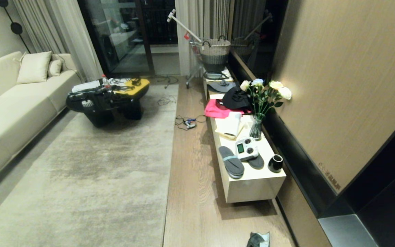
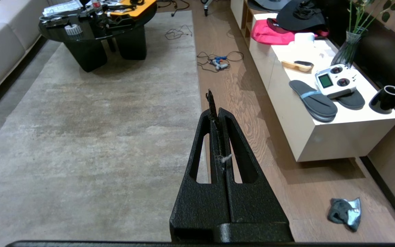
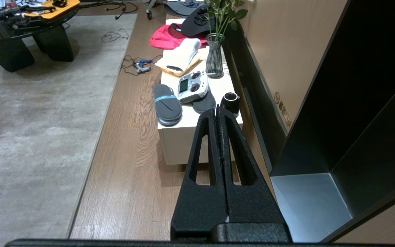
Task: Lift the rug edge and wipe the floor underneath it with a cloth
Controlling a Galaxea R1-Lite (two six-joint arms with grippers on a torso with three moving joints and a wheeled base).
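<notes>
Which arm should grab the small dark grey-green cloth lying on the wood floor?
Right, probably. The small dark grey-green cloth lies on the brown plank floor right of the pale grey rug's edge, near the low white bench. Both left gripper and right gripper are shut, empty, raised.

The cloth point(image 1: 258, 239) is cut off by the head view's bottom edge. The sofa point(image 1: 9, 103) runs off the left edge. Items cluttering the black coffee table point(image 1: 105, 99) are too small to identify.
</notes>
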